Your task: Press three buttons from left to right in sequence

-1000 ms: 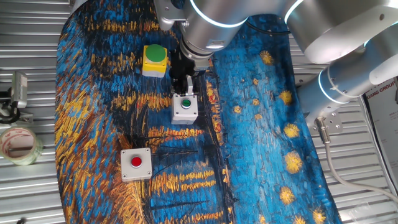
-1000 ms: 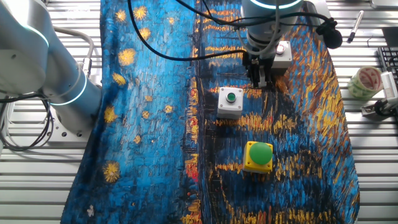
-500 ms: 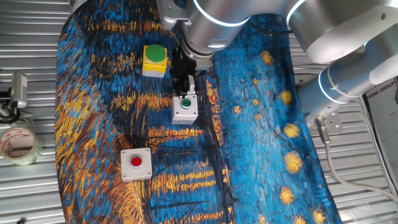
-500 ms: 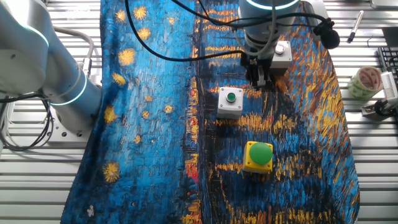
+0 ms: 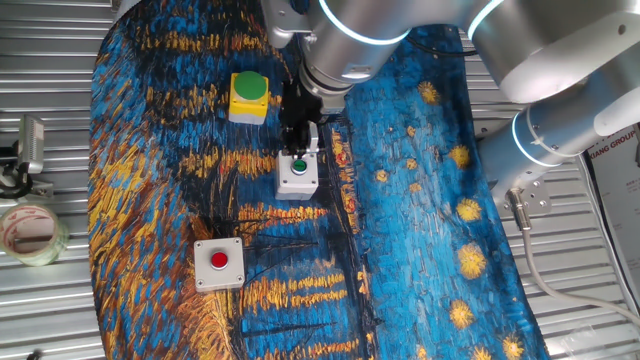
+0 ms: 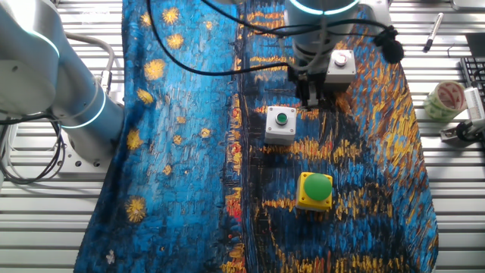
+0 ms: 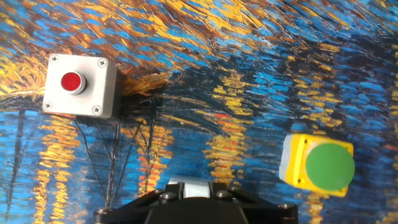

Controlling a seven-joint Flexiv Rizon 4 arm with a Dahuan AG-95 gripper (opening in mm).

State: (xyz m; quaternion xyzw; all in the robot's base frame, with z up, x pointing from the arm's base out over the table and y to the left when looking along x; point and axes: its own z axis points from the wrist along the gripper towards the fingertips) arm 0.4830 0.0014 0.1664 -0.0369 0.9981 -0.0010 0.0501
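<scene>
Blue and gold painted cloth [image 5: 420, 230] under three button boxes. Grey-white box with small green button [image 5: 297, 173] at centre; yellow box with green dome [image 5: 248, 96] at ten o'clock from it, grey-white box with red button [image 5: 219, 262] at seven o'clock. Gripper [image 5: 297, 140] well above the centre box; finger gap impossible to tell. Tape roll [image 5: 30, 232] off the cloth at nine o'clock.

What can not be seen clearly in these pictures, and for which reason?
- Gripper fingertips: too dark and small in both fixed views to show any gap; the hand view cuts them off.
- Exact height over the small green button box: unclear in both fixed views.
- That box in the hand view: mostly hidden behind the hand's black mount.
</scene>
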